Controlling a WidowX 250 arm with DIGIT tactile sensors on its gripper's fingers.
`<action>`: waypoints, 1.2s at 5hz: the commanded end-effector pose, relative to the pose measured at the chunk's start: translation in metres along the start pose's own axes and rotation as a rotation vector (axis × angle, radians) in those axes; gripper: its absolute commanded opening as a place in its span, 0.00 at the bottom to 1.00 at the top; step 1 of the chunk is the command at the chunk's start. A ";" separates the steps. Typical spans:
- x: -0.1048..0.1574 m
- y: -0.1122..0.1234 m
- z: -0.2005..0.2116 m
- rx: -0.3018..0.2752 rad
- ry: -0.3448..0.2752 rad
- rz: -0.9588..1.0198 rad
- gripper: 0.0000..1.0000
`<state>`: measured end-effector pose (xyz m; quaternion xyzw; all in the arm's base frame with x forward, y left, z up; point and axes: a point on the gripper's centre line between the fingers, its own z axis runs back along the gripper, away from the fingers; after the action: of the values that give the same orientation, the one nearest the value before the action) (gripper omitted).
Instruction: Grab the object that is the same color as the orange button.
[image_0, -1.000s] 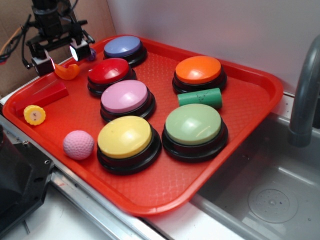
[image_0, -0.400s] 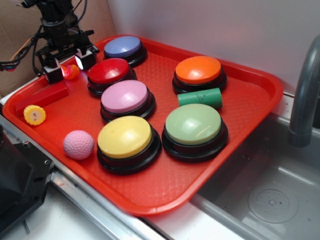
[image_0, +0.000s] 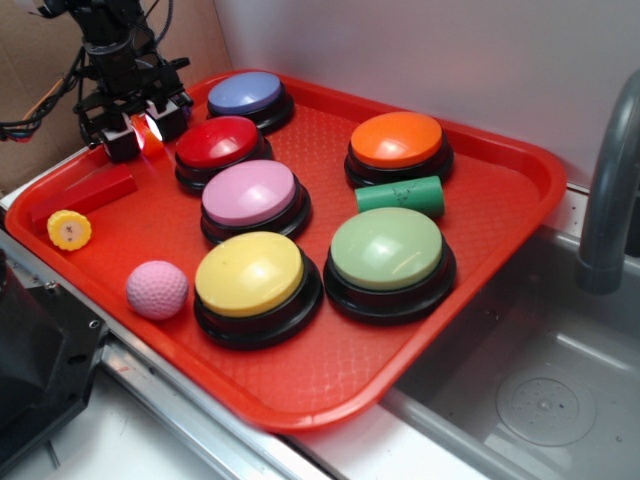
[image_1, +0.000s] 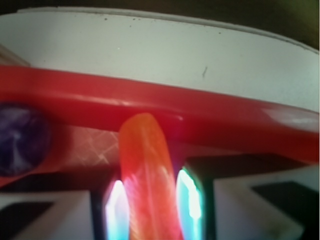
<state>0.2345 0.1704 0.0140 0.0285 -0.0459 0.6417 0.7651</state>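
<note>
Both fingers (image_1: 116, 210) of the gripper (image_0: 139, 131) clamp the small orange toy (image_1: 146, 175) between them at the red tray's (image_0: 480, 240) far left corner, beside the red button (image_0: 219, 142).

The small orange toy (image_1: 146, 175) lies at the tray's far-left corner; the domed orange button (image_0: 397, 140) sits far right.

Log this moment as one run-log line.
phase: grasp | tool: closed around orange toy | place: tray far-left corner, beside red button | lifted: cannot tell
</note>
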 end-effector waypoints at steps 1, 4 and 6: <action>-0.001 -0.001 0.056 -0.047 -0.079 -0.306 0.00; -0.072 0.000 0.124 -0.172 -0.040 -0.962 0.00; -0.118 0.036 0.122 -0.149 0.012 -1.307 0.00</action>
<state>0.1827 0.0240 0.1128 -0.0086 -0.0427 0.0447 0.9981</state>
